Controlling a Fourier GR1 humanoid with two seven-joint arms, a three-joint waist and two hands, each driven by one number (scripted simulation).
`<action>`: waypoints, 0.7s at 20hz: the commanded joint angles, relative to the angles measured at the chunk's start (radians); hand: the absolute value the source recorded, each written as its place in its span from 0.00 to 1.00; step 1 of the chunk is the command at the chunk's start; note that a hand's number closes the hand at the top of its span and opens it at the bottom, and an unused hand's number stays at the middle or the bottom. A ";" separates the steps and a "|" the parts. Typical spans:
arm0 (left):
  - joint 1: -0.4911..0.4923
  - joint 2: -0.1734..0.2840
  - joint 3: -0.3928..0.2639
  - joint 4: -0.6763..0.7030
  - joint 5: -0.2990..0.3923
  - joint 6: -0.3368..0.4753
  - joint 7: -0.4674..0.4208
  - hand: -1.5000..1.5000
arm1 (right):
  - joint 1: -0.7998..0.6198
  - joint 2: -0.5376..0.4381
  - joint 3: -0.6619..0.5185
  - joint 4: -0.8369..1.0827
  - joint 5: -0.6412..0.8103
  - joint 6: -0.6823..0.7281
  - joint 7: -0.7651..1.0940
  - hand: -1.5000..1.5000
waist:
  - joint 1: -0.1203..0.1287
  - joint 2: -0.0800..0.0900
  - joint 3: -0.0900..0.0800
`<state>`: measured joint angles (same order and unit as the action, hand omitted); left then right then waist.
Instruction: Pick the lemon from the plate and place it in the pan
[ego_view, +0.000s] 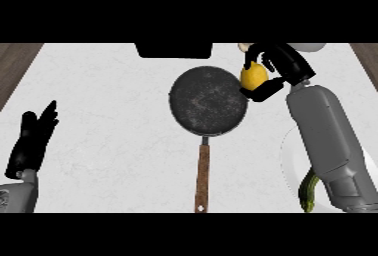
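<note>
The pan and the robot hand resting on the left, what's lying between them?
Nothing: in the head view, only bare white counter lies between the pan and the open left robot hand.

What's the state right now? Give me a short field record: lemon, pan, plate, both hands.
lemon: yellow lemon held in the right hand, at the pan's right rim, not yet in it
pan: round dark frying pan with wooden handle pointing toward the robot, nothing inside
plate: white plate at right, mostly hidden by the right forearm; a green vegetable lies on it
right hand: black hand curled round the lemon
left hand: black hand open, resting at left edge
</note>
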<state>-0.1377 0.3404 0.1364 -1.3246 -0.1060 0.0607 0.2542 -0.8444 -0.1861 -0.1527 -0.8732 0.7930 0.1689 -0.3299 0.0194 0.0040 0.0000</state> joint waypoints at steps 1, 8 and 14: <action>0.026 -0.017 -0.010 0.008 -0.016 0.003 -0.035 0.50 | -0.084 0.092 -0.004 0.179 0.016 -0.110 0.013 1.00 | 0.013 0.005 0.000; -0.044 -0.009 -0.004 0.013 -0.028 0.006 0.004 0.50 | -0.223 0.150 -0.031 0.465 0.047 -0.242 0.016 1.00 | 0.024 0.012 0.001; -0.102 -0.006 -0.012 0.027 -0.012 -0.033 0.039 0.50 | -0.259 0.185 -0.011 0.615 0.013 -0.308 -0.027 1.00 | 0.053 0.024 0.001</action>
<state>-0.1902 0.3201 0.1249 -1.3155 -0.1236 0.0543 0.2717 -1.0615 -0.0188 -0.1633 -0.3564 0.8231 -0.1026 -0.3375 0.0556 0.0200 0.0008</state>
